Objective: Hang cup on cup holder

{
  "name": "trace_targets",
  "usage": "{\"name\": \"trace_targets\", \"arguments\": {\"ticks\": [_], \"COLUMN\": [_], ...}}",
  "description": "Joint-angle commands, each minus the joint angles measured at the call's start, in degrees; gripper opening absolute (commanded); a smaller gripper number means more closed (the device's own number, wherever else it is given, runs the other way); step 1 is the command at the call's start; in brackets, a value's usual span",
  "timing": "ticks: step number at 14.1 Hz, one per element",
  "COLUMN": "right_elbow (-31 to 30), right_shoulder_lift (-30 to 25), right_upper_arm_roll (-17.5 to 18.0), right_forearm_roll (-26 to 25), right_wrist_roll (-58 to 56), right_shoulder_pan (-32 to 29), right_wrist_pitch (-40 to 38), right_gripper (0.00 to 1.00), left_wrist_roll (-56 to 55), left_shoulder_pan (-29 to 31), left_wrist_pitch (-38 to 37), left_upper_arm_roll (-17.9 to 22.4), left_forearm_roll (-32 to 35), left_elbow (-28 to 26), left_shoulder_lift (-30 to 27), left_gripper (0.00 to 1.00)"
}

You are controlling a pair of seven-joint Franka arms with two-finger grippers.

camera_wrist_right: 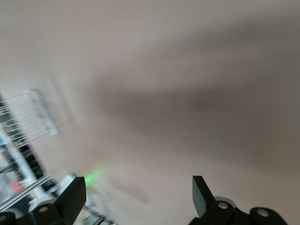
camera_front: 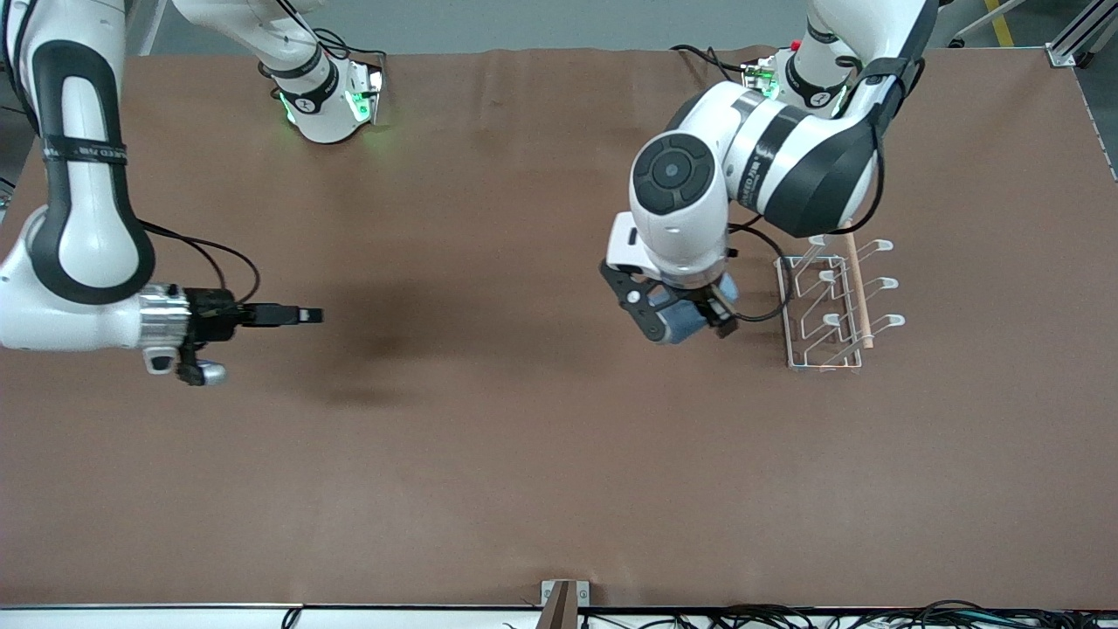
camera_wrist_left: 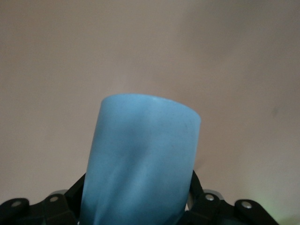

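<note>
My left gripper (camera_front: pixel 686 316) is shut on the light blue cup (camera_front: pixel 686 321) and holds it above the table beside the cup holder (camera_front: pixel 830 301), toward the right arm's end from it. In the left wrist view the cup (camera_wrist_left: pixel 140 164) fills the space between the black fingers (camera_wrist_left: pixel 75 194). The cup holder is a white wire rack with looped prongs and a wooden rod (camera_front: pixel 856 284) along its top. My right gripper (camera_front: pixel 301 314) is open and empty, up over bare table near the right arm's end.
The brown table cloth (camera_front: pixel 489 454) covers the whole table. A small wooden bracket (camera_front: pixel 563 603) sits at the table edge nearest the front camera. Black cables run from the left wrist past the rack.
</note>
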Motion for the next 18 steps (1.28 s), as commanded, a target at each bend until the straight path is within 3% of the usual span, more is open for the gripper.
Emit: {"name": "trace_targets", "arguments": {"ticks": [1, 5, 9, 18], "right_elbow": [0.89, 13.09, 21.81, 31.92], "right_shoulder_lift": [-3.17, -3.35, -3.17, -4.31], "right_upper_arm_roll": [-1.95, -4.41, -4.41, -4.24], "right_forearm_roll": [-9.91, -23.03, -24.18, -36.21], "right_wrist_roll": [0.76, 0.85, 0.76, 0.85], "right_shoulder_pan": [0.2, -0.76, -3.75, -4.29], "right_wrist_pitch": [0.63, -3.93, -6.23, -9.48], "right_gripper": [1.0, 1.0, 1.0, 1.0], "left_wrist_roll": [3.64, 6.47, 8.74, 14.29], "left_shoulder_pan": [1.02, 2.77, 3.48, 4.36], "left_wrist_pitch": [-7.31, -10.68, -11.2, -12.0], "left_upper_arm_roll": [-0.17, -0.17, -0.17, -0.17], "left_forearm_roll": [6.88, 18.31, 26.05, 32.13], "left_elbow": [-1.46, -8.04, -14.81, -21.58], "left_shoulder_lift": [-0.74, -0.65, -0.65, 0.57], "left_gripper": [0.29, 0.29, 0.26, 0.26]}}
